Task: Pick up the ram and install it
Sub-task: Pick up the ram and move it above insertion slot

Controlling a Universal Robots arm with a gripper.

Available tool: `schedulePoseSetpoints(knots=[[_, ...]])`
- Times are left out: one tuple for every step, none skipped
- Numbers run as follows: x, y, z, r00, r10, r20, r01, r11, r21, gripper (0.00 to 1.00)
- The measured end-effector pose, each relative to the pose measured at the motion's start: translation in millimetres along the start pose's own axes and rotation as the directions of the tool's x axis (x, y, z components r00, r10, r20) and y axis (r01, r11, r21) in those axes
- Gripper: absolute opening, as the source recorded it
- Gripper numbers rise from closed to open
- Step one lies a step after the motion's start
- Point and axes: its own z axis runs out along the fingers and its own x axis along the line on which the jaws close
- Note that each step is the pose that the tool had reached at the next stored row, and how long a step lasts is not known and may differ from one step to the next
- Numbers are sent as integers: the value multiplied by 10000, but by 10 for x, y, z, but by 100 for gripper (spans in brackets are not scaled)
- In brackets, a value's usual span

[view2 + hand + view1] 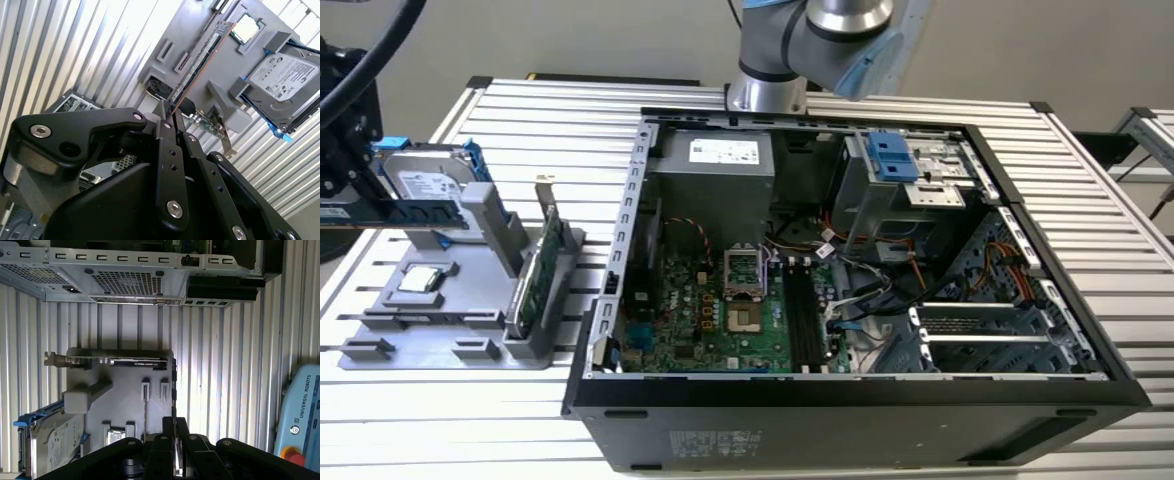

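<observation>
The claw (167,119) is clamped on one end of the ram (201,62), its black fingers pinching the stick edge-on. In the exterior view the ram hangs level over the grey holder (454,325) on the slatted worktop (454,420), just in front of the hard drive (434,180) and well apart from the open computer case (854,410). A graphics card (534,270) stands upright in the holder.
</observation>
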Motion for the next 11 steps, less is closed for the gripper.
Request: schedulePoseSetpoints(knots=[[0,6,0,10000,0,0,0,10000,0,0],[0,13,0,10000,0,0,0,10000,1,0],[0,21,0,10000,0,1,0,10000,1,0],[0,31,0,10000,0,0,0,10000,1,0],[0,43,1,10000,1,1,-1,10000,1,0],[0,55,1,10000,0,0,0,10000,1,0],[0,67,1,10000,0,0,0,10000,0,0],[0,78,1,10000,0,1,0,10000,0,0],[0,84,1,10000,0,2,0,10000,0,0],[0,84,1,10000,1,4,-1,10000,1,0],[0,84,0,10000,1,4,-1,10000,1,0]])
